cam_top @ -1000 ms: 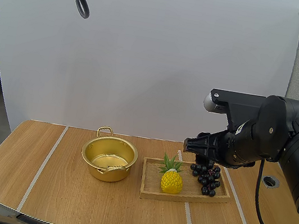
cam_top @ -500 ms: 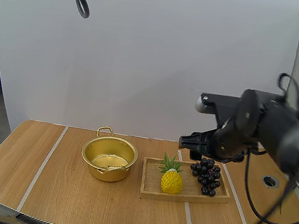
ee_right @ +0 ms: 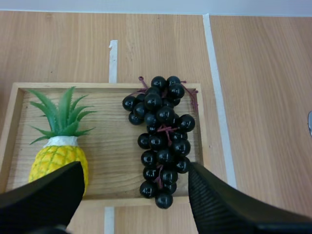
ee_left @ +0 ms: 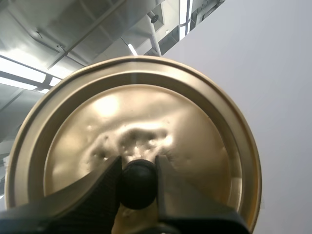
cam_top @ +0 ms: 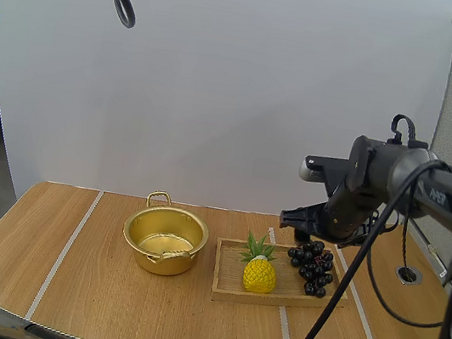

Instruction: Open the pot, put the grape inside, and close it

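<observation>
The pot (cam_top: 165,241) stood open on the worktop (cam_top: 87,285), just beside the tray (ee_right: 105,87) at the tray's pineapple end. Its mouth was bare, ready to take the fruit. The lid (ee_left: 146,122) was held up away from the tray, probably so that the path from tray to pot stayed free until closing time. The left end effector (ee_left: 138,165) was clamped on the lid's black knob (ee_left: 138,184), its 2 fingers pressed against the knob's sides and the lid's top face turned toward the wrist.

The grapes (ee_right: 163,136) lay in the tray, at the end farther from the pot, with the pineapple (ee_right: 61,156) well apart from them at the other end. The right end effector (ee_right: 135,168) hung above the tray, over the grapes, pointing down. Its 2 fingers stood wide apart and touched nothing, the gap wider than the bunch and also taking in part of the tray floor.

I judged this the approach to the grape pick: lid off, fruit not yet gripped. The spread looked chosen to straddle the whole bunch, and the pineapple seemed far enough off to stay clear.
</observation>
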You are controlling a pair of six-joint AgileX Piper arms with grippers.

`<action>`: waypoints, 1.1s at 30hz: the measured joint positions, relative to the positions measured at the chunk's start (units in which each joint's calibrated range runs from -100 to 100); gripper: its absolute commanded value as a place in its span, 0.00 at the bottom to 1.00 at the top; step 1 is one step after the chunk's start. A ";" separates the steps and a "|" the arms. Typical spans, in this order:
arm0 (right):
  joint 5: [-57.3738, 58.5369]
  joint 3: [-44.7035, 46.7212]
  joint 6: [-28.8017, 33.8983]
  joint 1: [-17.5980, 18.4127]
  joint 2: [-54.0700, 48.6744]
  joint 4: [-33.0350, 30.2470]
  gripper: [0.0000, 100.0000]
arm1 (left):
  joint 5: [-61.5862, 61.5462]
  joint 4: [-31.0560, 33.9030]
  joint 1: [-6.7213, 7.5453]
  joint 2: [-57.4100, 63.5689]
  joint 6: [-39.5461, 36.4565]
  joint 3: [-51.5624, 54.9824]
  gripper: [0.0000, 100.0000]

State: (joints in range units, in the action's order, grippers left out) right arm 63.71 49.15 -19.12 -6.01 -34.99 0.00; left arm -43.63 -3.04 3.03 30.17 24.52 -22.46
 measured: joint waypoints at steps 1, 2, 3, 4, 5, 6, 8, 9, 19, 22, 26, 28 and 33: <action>0.00 -0.64 -1.54 -0.66 0.85 1.27 1.00 | 0.00 0.00 0.00 0.00 0.00 0.00 0.00; 0.00 -1.23 -3.14 -1.30 1.76 2.48 1.00 | 0.00 0.00 0.00 0.00 0.00 0.00 0.00; 0.00 -1.60 -4.69 -1.92 2.51 3.74 1.00 | 0.00 0.00 0.00 0.00 0.00 0.00 0.00; 0.00 -2.17 -6.28 -2.52 3.69 5.22 1.00 | 0.00 0.00 0.00 0.00 0.00 0.00 0.00; 0.00 -2.40 -7.17 -2.85 4.32 6.00 1.00 | 0.00 0.00 0.00 0.00 0.00 0.00 0.00; 0.00 -2.47 -7.87 -3.11 4.53 6.59 1.00 | 0.00 0.00 0.00 0.00 0.00 0.00 0.00; 0.00 -3.26 -11.27 -4.32 6.92 9.61 1.00 | 0.00 0.00 0.00 0.00 0.00 0.00 0.00; -0.17 -3.58 -12.60 -4.76 7.94 10.83 1.00 | 0.00 0.00 0.00 0.00 0.00 0.00 0.00; -6.55 -4.00 -18.84 -5.72 16.48 14.57 1.00 | 0.00 0.00 0.00 0.00 0.00 0.00 0.00; -7.51 -4.00 -19.28 -5.72 17.25 14.57 1.00 | 0.00 0.00 0.00 0.00 0.00 0.00 0.00; -10.49 -4.00 -20.74 -5.72 20.38 14.57 1.00 | 0.00 0.00 0.00 0.00 0.00 0.00 0.00; -12.04 -4.00 -21.56 -5.72 21.76 14.57 1.00 | 0.00 0.00 0.00 0.00 0.00 0.00 0.00; -13.83 -4.00 -23.43 -5.72 24.19 14.57 1.00 | 0.00 0.00 0.00 0.00 0.00 0.00 0.00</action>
State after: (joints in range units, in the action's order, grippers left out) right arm 49.88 45.15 -42.55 -11.72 -10.80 14.57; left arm -43.63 -3.04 3.03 30.17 24.52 -22.46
